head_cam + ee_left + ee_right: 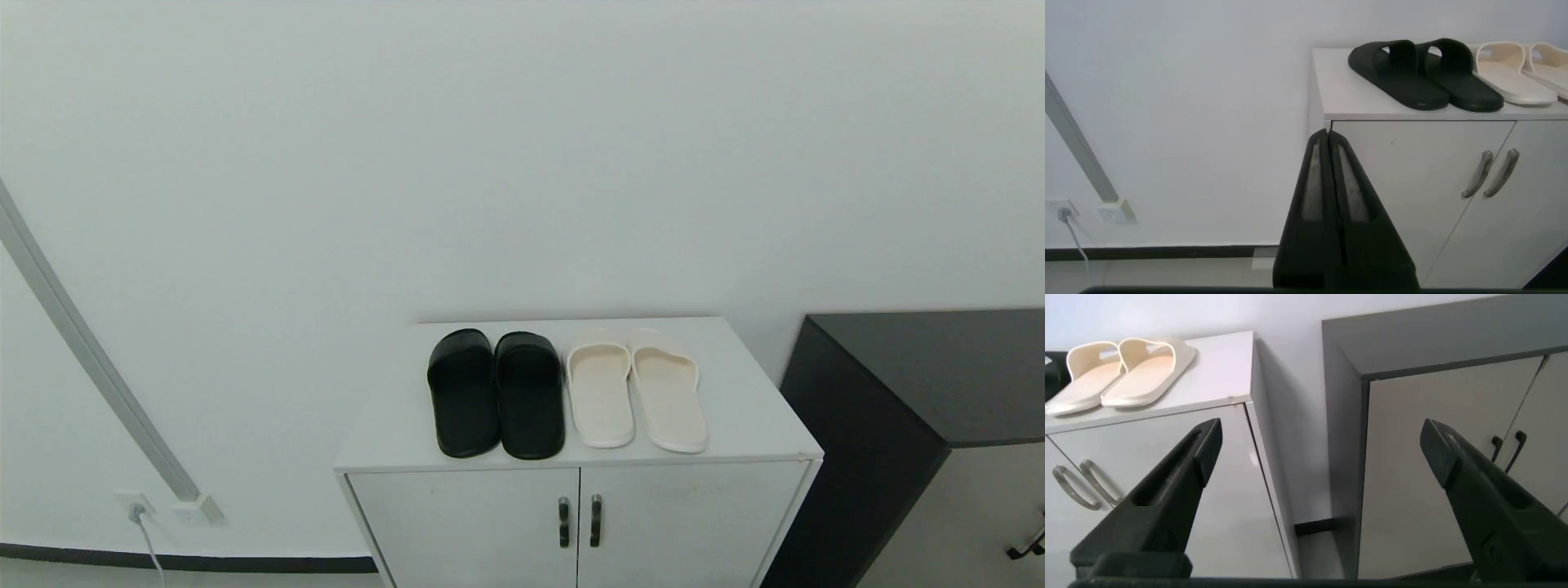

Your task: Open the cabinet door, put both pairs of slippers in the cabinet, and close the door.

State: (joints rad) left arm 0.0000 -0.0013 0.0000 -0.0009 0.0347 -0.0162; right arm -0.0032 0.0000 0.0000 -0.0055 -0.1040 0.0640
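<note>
Wall (522, 163), plain and white, rises behind the cabinet (384, 425). The cabinet is white, with a flat top and two doors (465, 523) that are both shut, meeting at its middle. A dark cabinet (922, 376) stands just to the cabinet's right, with a narrow gap between them. Its top sits about level with the cabinet's top.

A grey conduit (82, 343) slants down the wall, well to the cabinet's left. A dark baseboard (204, 562) runs along the wall foot up to the cabinet's left side.

Both pairs of slippers lie on the cabinet's top, soles down, toes toward the wall and heels near the front edge. The black pair (522, 392) lies left of centre, its two slippers side by side and touching. The cream pair (600, 396) lies just to its right, over the right door.

The left gripper (1328, 135) has its fingers pressed together with nothing between them. It is in front of the cabinet's left front edge, below the top. The right gripper (1321, 433) is spread wide and holds nothing. It faces the gap at the cabinet's right side.

Two vertical metal handles (563, 521) sit close together where the doors meet, one on each door. A socket (135, 505) is low on the wall at the conduit's foot, to the cabinet's left. A cable (151, 547) hangs from it.
</note>
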